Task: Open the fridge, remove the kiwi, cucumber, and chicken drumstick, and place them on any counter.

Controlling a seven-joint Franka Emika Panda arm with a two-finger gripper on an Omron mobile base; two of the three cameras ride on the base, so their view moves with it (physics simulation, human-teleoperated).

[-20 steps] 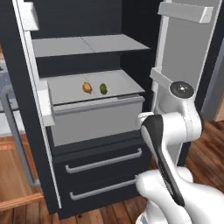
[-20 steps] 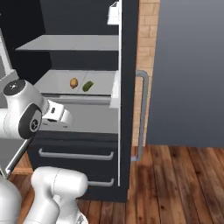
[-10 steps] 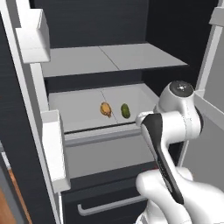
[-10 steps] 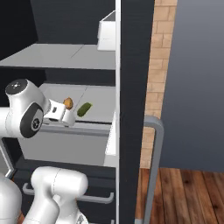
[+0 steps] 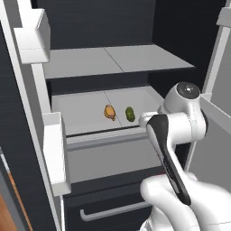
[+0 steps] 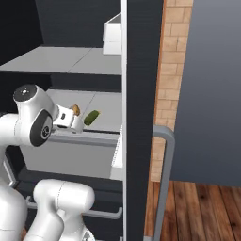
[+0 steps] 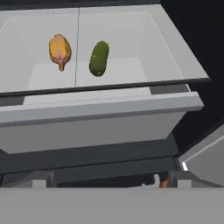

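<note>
The fridge [image 5: 118, 60] stands open, dark inside with pale grey shelves. On its lower shelf the orange-brown chicken drumstick [image 5: 109, 112] lies next to the green cucumber [image 5: 130, 113], a small gap between them. Both also show as the drumstick [image 7: 60, 50] and cucumber [image 7: 99, 58] in the hand view, and as the drumstick [image 6: 75, 109] and cucumber [image 6: 91, 117] in the right base view. My gripper [image 7: 112, 178] is open and empty. It hangs in front of the shelf edge, short of both items. The kiwi is hidden and the counter is out of view.
A grey drawer front [image 5: 113, 155] juts out below the shelf. White door bins [image 5: 54, 153] hang on the left door. The black right door [image 6: 141, 94] with its grey handle [image 6: 164, 179] stands edge-on beside a brick wall [image 6: 169, 70] and wooden floor [image 6: 202, 207].
The base has driven closer to the fridge, so the whole picture has grown and shifted. The hand now sits nearer the shelf with the drumstick and cucumber. The gripper stays open.
</note>
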